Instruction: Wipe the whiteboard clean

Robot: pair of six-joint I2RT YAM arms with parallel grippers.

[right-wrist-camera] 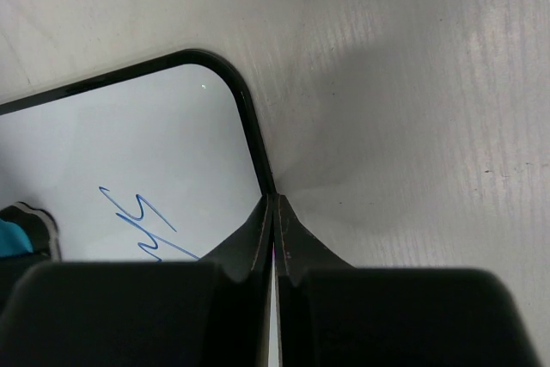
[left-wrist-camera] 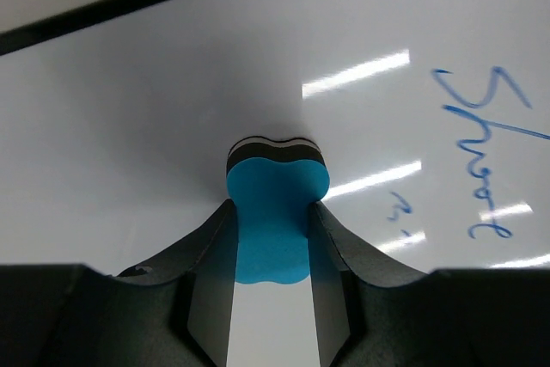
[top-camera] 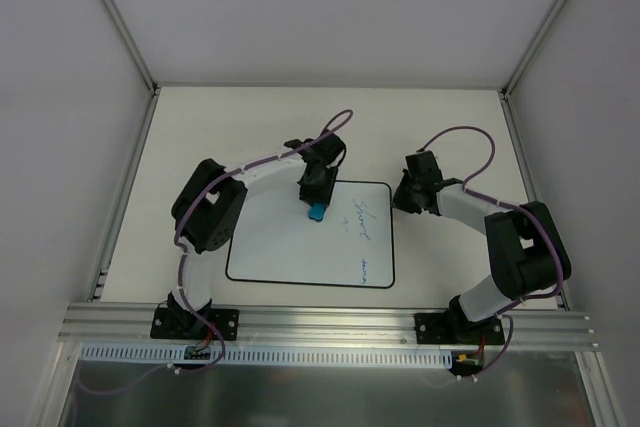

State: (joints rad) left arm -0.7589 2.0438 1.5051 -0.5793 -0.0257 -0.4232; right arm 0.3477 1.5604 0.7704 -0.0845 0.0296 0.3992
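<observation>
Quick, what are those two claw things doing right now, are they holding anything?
Left gripper: closed on the small blue foam eraser block.
Right gripper: shut, holding nothing, tips at the edge of the flat white black-bordered whiteboard.

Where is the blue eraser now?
Seen from above, the eraser sits in the left gripper near the far edge of the whiteboard, left of the blue writing.
</observation>
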